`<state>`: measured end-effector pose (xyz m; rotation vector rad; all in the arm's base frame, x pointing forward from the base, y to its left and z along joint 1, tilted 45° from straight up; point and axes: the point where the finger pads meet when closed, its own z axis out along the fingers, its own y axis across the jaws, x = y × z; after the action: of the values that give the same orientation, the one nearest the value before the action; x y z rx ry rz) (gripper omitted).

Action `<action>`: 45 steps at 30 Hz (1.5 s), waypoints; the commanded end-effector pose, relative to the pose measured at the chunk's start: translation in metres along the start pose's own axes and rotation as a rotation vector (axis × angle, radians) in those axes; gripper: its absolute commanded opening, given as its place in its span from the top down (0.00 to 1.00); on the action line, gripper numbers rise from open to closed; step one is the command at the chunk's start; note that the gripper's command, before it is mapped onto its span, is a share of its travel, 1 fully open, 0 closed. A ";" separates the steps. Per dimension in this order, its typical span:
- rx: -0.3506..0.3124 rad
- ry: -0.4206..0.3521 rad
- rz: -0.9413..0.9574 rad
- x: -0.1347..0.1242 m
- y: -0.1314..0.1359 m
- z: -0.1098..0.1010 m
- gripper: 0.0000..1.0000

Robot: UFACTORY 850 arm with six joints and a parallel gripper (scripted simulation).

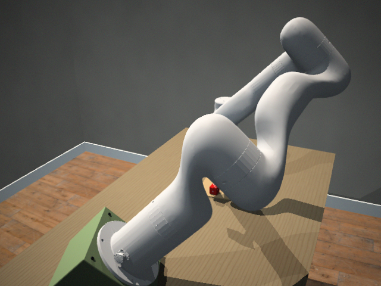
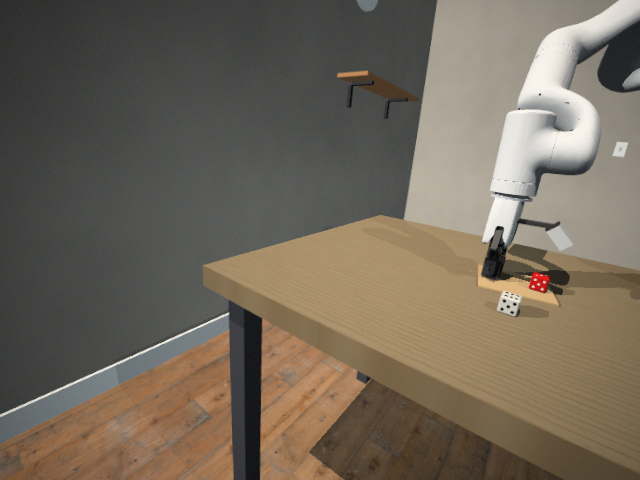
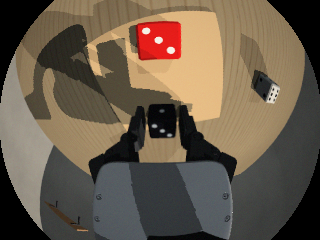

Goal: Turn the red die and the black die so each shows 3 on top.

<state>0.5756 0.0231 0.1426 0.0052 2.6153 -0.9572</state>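
Note:
The red die (image 1: pixel 214 189) (image 2: pixel 539 283) (image 3: pixel 158 41) sits on the tan mat (image 2: pixel 500 285) (image 3: pixel 200 75) with three pips on top in the wrist view. The black die (image 3: pixel 162 121) is between my fingertips in the wrist view; one face shows a single pip, the face nearer the palm three. I cannot tell whether it lies flat. My gripper (image 2: pixel 492 277) (image 3: pixel 162 114) is partly open, low at the mat's edge, with narrow gaps beside the die. The white die (image 2: pixel 509 303) (image 3: pixel 267 88) stands off the mat; its front face shows five pips in the exterior view.
The wooden table (image 1: pixel 215 246) (image 2: pixel 336 279) bears the mat and dice. The arm hides much of the mat in the top view. The red die is up-image of my fingers in the wrist view, the white die to the right. Arm shadows cross the mat.

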 end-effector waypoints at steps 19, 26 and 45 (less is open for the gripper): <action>0.000 -0.001 0.000 -0.001 0.000 -0.075 0.53; 0.000 -0.001 0.000 -0.001 0.000 -0.089 0.53; 0.000 -0.001 0.000 -0.001 0.000 -0.090 0.00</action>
<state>0.5463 0.0792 0.2061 0.0051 2.6152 -0.9574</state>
